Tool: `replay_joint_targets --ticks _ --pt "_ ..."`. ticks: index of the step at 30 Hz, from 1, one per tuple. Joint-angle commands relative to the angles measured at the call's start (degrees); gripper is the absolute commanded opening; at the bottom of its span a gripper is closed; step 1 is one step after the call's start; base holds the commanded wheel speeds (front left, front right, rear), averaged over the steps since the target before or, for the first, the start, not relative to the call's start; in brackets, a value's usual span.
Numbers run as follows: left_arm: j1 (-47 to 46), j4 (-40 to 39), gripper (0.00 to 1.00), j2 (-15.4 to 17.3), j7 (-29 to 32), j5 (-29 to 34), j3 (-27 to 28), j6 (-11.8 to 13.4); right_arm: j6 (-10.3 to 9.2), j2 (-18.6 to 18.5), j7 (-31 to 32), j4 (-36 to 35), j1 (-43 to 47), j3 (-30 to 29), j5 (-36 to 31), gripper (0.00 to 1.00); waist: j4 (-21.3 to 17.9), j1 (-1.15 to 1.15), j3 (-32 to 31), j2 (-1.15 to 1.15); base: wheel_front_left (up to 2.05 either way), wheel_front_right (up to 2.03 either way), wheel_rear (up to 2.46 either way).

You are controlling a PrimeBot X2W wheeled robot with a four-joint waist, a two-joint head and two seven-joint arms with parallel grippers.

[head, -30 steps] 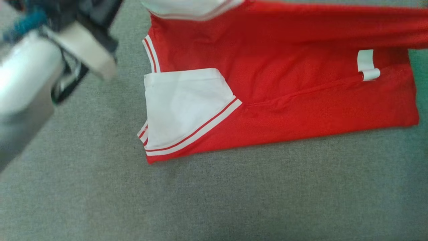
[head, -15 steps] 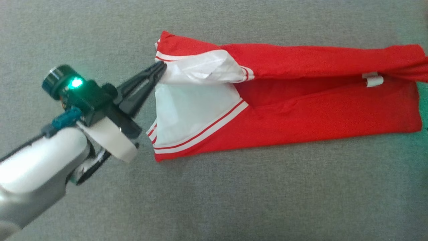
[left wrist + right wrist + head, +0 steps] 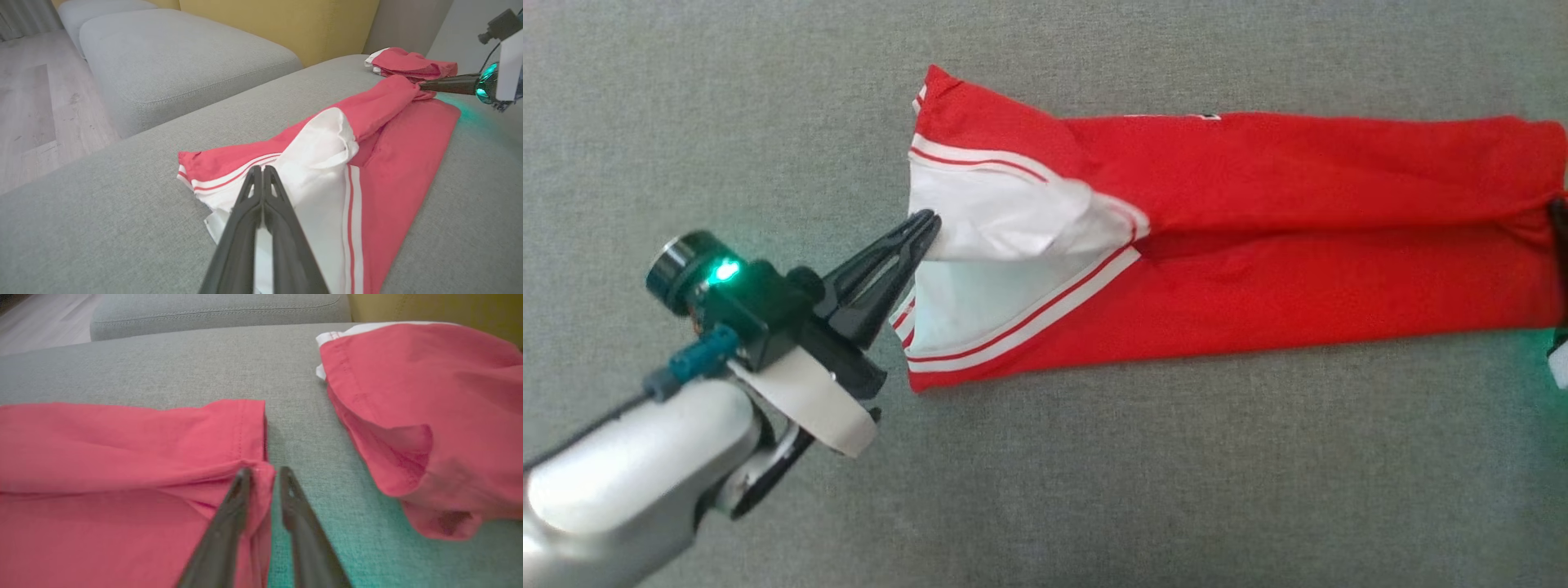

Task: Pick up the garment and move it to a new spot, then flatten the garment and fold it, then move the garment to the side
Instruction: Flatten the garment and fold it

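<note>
Since the earlier frame we see the left tool (image 3: 929,222) lower in the head view. The top fold of the garment (image 3: 1258,253) has come down with it, closer onto the lower layer. The right tool (image 3: 263,473), closed before, now has its jaws parted.

Left tool: fingers pressed tight together, clenched on the edge of the white sleeve panel (image 3: 1005,220). A green light (image 3: 725,269) is lit behind its fingers. The sleeve panel bunches up just ahead of its tips. A second white panel (image 3: 980,302) with red and white stripe trim lies flat beneath them.

We note the garment is red and folded lengthwise into a long strip on the grey sofa seat (image 3: 1094,490). It runs from the left tool's tips to the right tool at the opposite end.

Right tool: released, with a clear gap between its two fingers. The hem corner of the top fold sits in that gap against one finger; we see it as not pinched. Green glow falls on the seat just beside its tips.

Ahead of the right tool and off to one side, a second red garment (image 3: 429,400) lies crumpled on the same seat, apart from the first. Past it we see a yellow backrest (image 3: 449,304).
</note>
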Motion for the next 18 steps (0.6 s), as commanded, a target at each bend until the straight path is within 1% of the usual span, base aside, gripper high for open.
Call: replay_joint_targets --ticks 1,4,8,10,12,13,15,17,18 --pt "0.1 -1.2 1.0 1.7 -0.9 -0.4 2.4 1.2 -0.04 -1.1 -1.4 -1.2 1.1 -0.8 -0.6 1.0 0.0 0.0 -0.2 0.0 0.0 0.0 0.0" --pt "2.1 -0.6 1.0 0.3 -2.8 0.2 3.2 5.3 -0.04 1.2 -3.8 -0.8 2.0 -2.8 -1.3 1.0 0.0 0.0 -0.9 0.0 0.0 0.0 0.0" --pt "6.4 1.0 1.0 -2.4 -5.2 2.3 6.0 13.2 -0.04 4.9 -6.3 -1.3 4.5 -5.8 -2.0 1.0 0.1 0.0 -2.2 0.0 0.0 0.0 0.0" --pt "9.7 1.5 1.0 -4.7 -5.7 3.3 8.7 17.4 -0.04 6.7 -7.2 -1.4 5.8 -7.1 -2.4 1.0 0.3 0.0 -3.1 0.0 0.0 0.0 0.0" --pt "13.5 1.1 1.0 -7.6 -5.8 6.4 13.0 21.2 -0.04 8.5 -7.7 -1.4 6.8 -8.2 -2.7 1.0 0.7 0.0 -4.0 0.0 0.0 0.0 0.0" --pt "15.7 0.9 1.0 -9.1 -5.8 8.3 15.1 22.6 -0.04 9.1 -7.8 -1.3 7.1 -8.6 -2.9 1.0 0.9 0.0 -4.5 0.0 0.0 0.0 0.0" --pt "20.3 0.4 1.0 -12.4 -5.8 12.2 19.1 24.7 -0.04 10.3 -8.1 -1.0 7.2 -9.6 -3.3 1.0 1.7 0.0 -5.5 0.0 0.0 0.0 0.0" --pt "24.6 0.2 1.0 -15.5 -5.8 16.3 22.3 25.5 -0.04 11.1 -8.2 -0.4 6.9 -10.6 -3.5 1.0 2.7 0.0 -6.6 0.0 0.0 0.0 0.0" --pt "26.5 0.0 1.0 -17.0 -5.8 18.1 23.8 25.5 -0.04 11.4 -8.2 -0.2 6.6 -11.3 -3.5 1.0 3.3 0.0 -7.1 0.0 0.0 0.0 0.0"
